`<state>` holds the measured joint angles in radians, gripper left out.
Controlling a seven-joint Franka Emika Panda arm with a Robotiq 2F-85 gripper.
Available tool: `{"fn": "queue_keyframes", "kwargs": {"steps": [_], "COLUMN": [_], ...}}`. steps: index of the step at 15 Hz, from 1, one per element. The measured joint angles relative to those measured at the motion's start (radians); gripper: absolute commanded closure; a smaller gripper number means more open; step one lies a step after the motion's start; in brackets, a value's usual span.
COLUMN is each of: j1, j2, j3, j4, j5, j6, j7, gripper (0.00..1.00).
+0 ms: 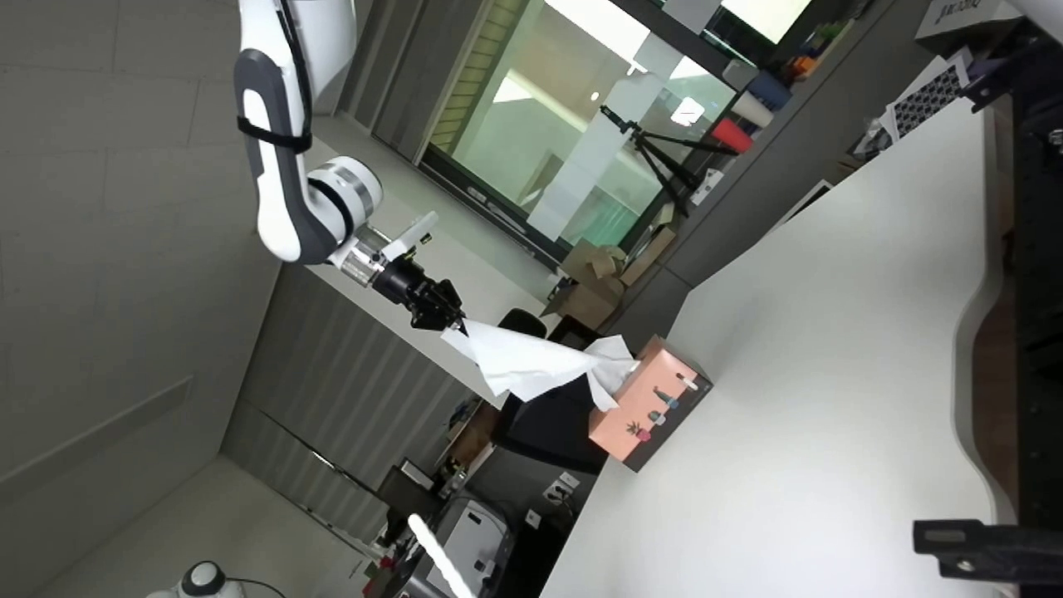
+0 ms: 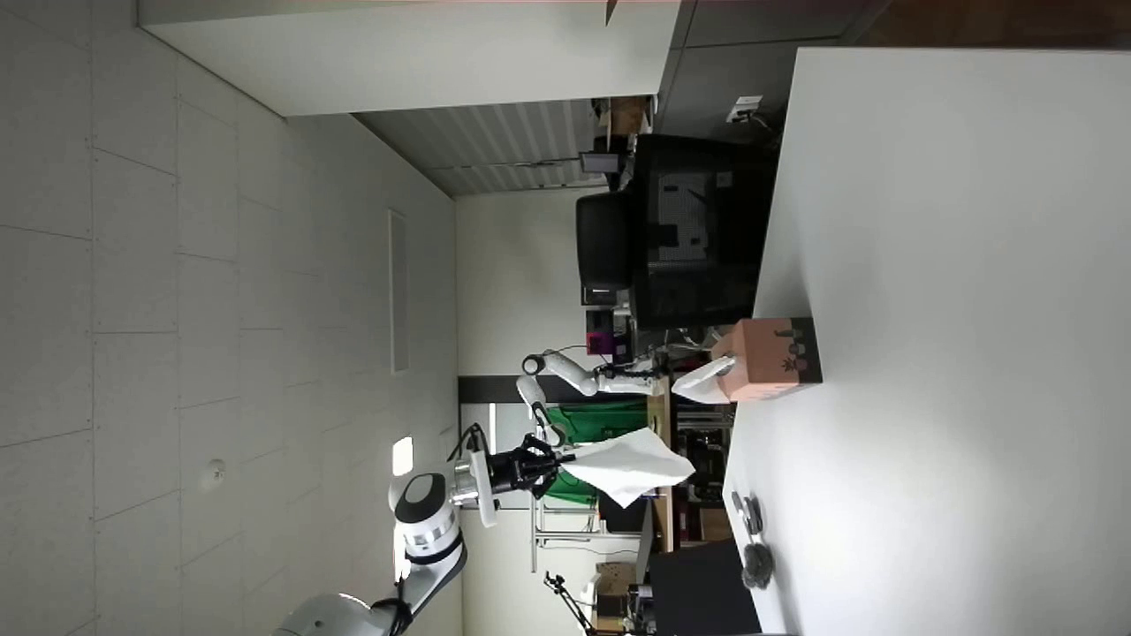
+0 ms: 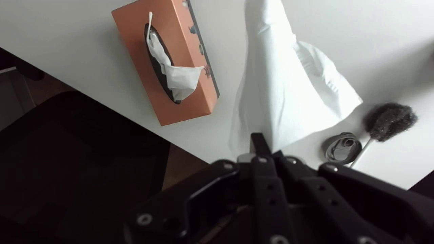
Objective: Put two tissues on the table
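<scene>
My gripper [image 1: 462, 325] is shut on one crumpled white tissue [image 1: 519, 357] and holds it up in the air. In an exterior view the held tissue [image 2: 629, 468] hangs clear of the box. The gripper also shows there [image 2: 564, 459]. In the wrist view the gripper [image 3: 266, 145] has its fingertips close together, with the tissue [image 3: 284, 88] spread beyond them. Another tissue [image 3: 183, 79] sticks out of the slot of the salmon-pink box [image 3: 135, 47]. The box stands on the white table [image 2: 954, 265], near its edge, and shows in both exterior views [image 1: 644, 407] [image 2: 769, 358].
A dark fluffy duster [image 3: 391, 122] and a grey coiled item [image 3: 342, 149] lie on the table near its edge, apart from the box. A black chair [image 2: 698, 238] stands beyond the table edge by the box. A black bracket [image 1: 988, 548] sits at another table edge.
</scene>
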<state>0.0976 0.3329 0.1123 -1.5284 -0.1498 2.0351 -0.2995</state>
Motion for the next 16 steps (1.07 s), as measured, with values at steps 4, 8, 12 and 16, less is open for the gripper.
{"fn": "queue_keyframes", "kwargs": {"steps": [4,8,12,16], "j1": [0.002,-0.003,-0.021,-0.031], "j2": [-0.017,-0.026,-0.026,-0.024], "j3": [0.026,0.046,0.062,0.064], "j4": [-0.055,-0.129,-0.191,-0.257], "j5": [0.033,0.128,0.273,0.344], "j6": [-0.012,-0.004,0.002,0.013], "j7": [-0.048,-0.122,-0.198,-0.242], "gripper": [1.00,1.00,1.00,1.00]}}
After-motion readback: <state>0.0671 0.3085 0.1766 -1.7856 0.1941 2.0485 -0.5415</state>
